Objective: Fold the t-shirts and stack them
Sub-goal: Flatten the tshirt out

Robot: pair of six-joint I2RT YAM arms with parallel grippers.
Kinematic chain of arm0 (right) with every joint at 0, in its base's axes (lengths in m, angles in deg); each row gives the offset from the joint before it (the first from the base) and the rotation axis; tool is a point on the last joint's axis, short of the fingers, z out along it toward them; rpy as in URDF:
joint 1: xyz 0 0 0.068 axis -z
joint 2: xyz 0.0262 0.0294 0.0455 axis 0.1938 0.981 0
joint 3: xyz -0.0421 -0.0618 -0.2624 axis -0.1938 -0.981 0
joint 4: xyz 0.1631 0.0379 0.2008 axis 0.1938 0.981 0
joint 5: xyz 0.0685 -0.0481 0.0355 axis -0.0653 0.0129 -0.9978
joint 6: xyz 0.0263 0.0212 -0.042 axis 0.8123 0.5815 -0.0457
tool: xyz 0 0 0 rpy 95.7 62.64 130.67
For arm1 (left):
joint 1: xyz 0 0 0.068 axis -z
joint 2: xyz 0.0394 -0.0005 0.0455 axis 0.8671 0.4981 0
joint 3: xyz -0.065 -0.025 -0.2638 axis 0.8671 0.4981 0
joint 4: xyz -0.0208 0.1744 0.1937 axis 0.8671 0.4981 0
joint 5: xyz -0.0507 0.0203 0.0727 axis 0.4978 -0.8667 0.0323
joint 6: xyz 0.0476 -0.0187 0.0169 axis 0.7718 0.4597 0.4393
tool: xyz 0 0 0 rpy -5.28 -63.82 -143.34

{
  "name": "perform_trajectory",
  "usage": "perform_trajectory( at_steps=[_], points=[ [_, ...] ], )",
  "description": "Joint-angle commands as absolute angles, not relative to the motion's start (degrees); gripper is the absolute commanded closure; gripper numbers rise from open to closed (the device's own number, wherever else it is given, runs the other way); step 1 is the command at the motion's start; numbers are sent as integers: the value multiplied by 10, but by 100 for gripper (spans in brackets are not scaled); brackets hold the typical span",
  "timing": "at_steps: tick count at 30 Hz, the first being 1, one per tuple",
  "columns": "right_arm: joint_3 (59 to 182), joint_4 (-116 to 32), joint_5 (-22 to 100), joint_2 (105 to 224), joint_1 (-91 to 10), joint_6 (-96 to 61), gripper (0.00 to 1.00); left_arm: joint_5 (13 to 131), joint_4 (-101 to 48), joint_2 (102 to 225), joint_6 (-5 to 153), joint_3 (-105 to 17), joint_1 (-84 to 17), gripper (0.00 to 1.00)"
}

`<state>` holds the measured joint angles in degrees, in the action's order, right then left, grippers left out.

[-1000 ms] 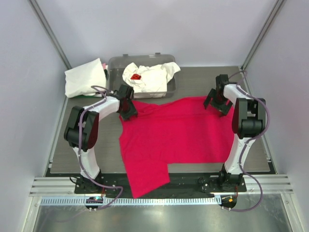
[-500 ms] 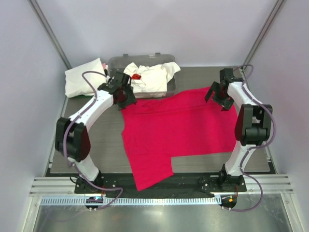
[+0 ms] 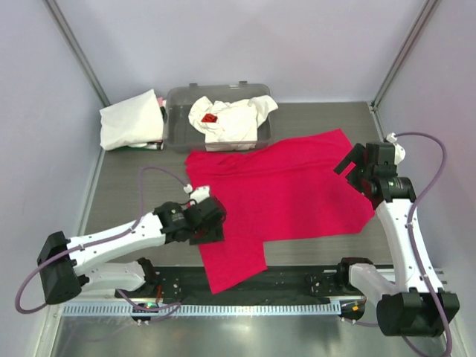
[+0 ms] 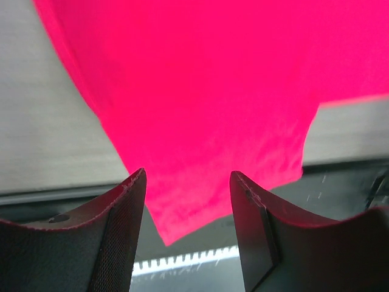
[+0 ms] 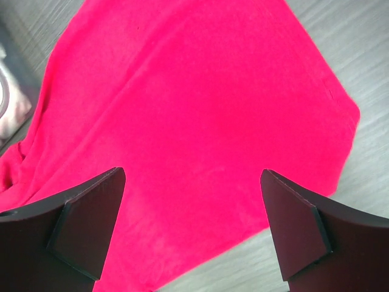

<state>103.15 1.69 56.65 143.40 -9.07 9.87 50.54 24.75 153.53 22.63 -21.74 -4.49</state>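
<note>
Red t-shirt (image 3: 290,190) spread flat on the table (image 3: 123,190). Its far edge meets the tub (image 3: 177,104), and its near flap overhangs the table's front edge onto the black rail (image 3: 297,281). Bare table lies to its left and at the far right corner. Left gripper (image 3: 212,227), fingers spread and empty, is above the shirt's left edge. Right gripper (image 3: 351,169), likewise spread wide, is above its right edge. The tub holds a crumpled white t-shirt (image 3: 234,119) with a red mark (image 3: 210,117). A folded white t-shirt (image 3: 130,120) lies just left of the tub.
</note>
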Motion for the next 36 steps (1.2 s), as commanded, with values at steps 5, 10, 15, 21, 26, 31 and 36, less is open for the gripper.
perform_trajectory(
  at_steps=[5,10,15,21,26,31,36],
  points=[
    [992,51,598,1345,-89,113,0,420,261,1541,37,-203,147,41],
    [962,53,558,1322,-89,96,0,391,260,1563,6,-208,206,41],
    [914,32,475,1320,-89,91,0,369,258,1546,6,-201,210,41],
    [879,19,422,1321,-96,95,2,336,267,1482,-20,-161,210,40],
    [862,18,418,1364,-102,116,2,344,254,1446,-49,-121,210,41],
    [861,16,442,1378,-112,126,2,400,294,1520,-93,-128,220,40],
    [868,18,442,1387,-112,139,2,418,302,1605,-121,-164,290,39]
  ],
)
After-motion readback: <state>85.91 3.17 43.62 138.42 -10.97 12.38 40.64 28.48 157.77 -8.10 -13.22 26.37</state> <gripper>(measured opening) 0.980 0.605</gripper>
